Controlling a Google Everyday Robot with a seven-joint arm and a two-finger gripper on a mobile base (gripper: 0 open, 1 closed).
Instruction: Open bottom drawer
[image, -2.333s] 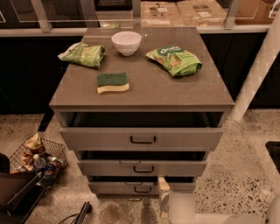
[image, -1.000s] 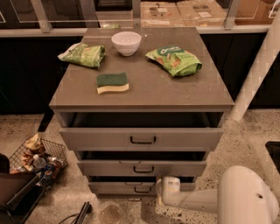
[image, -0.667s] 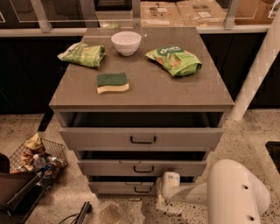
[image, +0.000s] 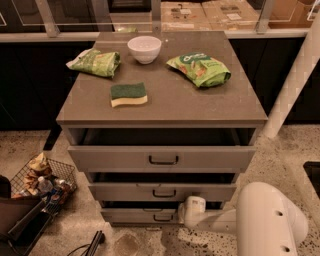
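A speckled terrazzo floor (image: 290, 165) runs round a grey-brown desk (image: 200, 105) that stands before a dark counter wall, with glass panels and cardboard boxes (image: 220, 10) behind it.

Low at the front, the claw (image: 190, 212) sits against the right part of the bottom drawer (image: 130, 215), just beside its small dark bar handle (image: 162, 218). It reads only as a pale rounded end on the white arm (image: 265, 220) that reaches in from the lower right, and I cannot tell whether it is wide or narrow, nor whether it grips the handle or only touches the front.

The bottom drawer is the lowest of three and lies nearest the floor. A thin dark gap shows above its front; its inside is hidden. Above it the middle drawer (image: 120, 191) stands a little further out, and the top drawer (image: 110, 159) furthest of all, with a dark slot under the desk top. Nothing in any of them can be made out.

On the desk top lie a green-and-yellow sponge (image: 129, 94) near the middle, a white bowl (image: 144, 48) at the back – whether it holds anything cannot be told – and two green snack bags: the left bag (image: 95, 62) beside the bowl, the right bag (image: 199, 69) well apart from the sponge.

On the floor to the left a wire basket (image: 45, 180) holds crumpled wrappers and a bottle. A white post (image: 295, 85) slants up at the right.
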